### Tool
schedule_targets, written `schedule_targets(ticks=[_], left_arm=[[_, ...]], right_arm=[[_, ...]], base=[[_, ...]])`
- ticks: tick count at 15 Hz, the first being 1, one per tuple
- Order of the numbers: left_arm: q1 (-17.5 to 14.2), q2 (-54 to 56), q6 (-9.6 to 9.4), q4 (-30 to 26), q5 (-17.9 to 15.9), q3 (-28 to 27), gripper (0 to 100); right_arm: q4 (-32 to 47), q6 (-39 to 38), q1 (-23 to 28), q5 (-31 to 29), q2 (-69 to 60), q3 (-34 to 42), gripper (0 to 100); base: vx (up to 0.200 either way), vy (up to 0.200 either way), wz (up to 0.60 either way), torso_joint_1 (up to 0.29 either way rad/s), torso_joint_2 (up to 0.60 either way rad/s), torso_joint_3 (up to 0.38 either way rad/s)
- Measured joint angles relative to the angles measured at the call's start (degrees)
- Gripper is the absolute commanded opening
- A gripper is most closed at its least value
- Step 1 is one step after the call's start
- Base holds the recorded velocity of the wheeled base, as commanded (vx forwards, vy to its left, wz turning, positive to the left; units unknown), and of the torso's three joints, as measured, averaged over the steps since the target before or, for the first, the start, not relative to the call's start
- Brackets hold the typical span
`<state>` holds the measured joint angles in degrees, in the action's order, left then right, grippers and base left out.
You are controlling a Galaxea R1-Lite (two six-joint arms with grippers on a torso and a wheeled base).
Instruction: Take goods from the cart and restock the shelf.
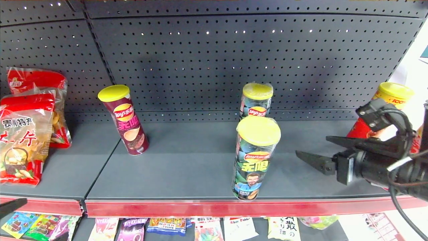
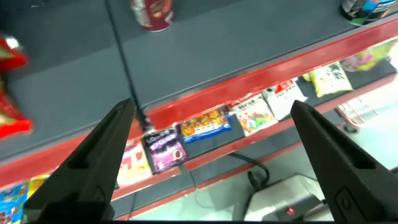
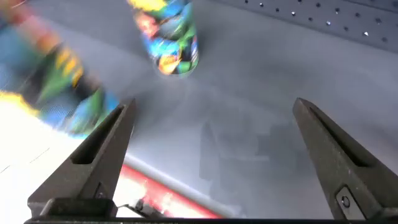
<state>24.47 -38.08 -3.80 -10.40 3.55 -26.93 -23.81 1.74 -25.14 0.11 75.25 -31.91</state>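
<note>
On the dark grey shelf (image 1: 187,167) stand several chip cans with yellow lids: a purple one (image 1: 124,120) tilted at the left, a blue-green one (image 1: 254,157) near the front edge, a second blue-green one (image 1: 256,100) behind it, and a red one (image 1: 388,100) at the far right. My right gripper (image 1: 312,145) hovers open and empty over the shelf, to the right of the front blue-green can (image 3: 59,81), pointing toward it. My left gripper (image 2: 212,104) is open and empty, low in front of the shelf's red edge (image 2: 249,81).
Red snack bags (image 1: 28,124) lean at the shelf's left end. Small snack packets (image 1: 167,227) line the shelf below. A perforated back panel (image 1: 214,60) closes the rear. Bare shelf lies between the purple can and the blue-green cans.
</note>
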Motion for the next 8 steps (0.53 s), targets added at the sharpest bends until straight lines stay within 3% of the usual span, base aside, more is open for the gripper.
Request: schedule_targets(ticks=[4,8], left_arm=[[1.52,-15.19,-0.10,12.45,-2.84,-3.17,100],[6.84,-33.94,0.06,18.99,-3.79,-8.84,100]], right_arm=[[0.99,0.22,-1.04,3.41,-14.26,8.85,100],[11.93,0.26,-0.38,0.73,-29.33,12.21,100]], base=[[0.000,0.000,0.00,0.000,0.00,0.000],[0.000,0.000,0.00,0.000,0.00,0.000]])
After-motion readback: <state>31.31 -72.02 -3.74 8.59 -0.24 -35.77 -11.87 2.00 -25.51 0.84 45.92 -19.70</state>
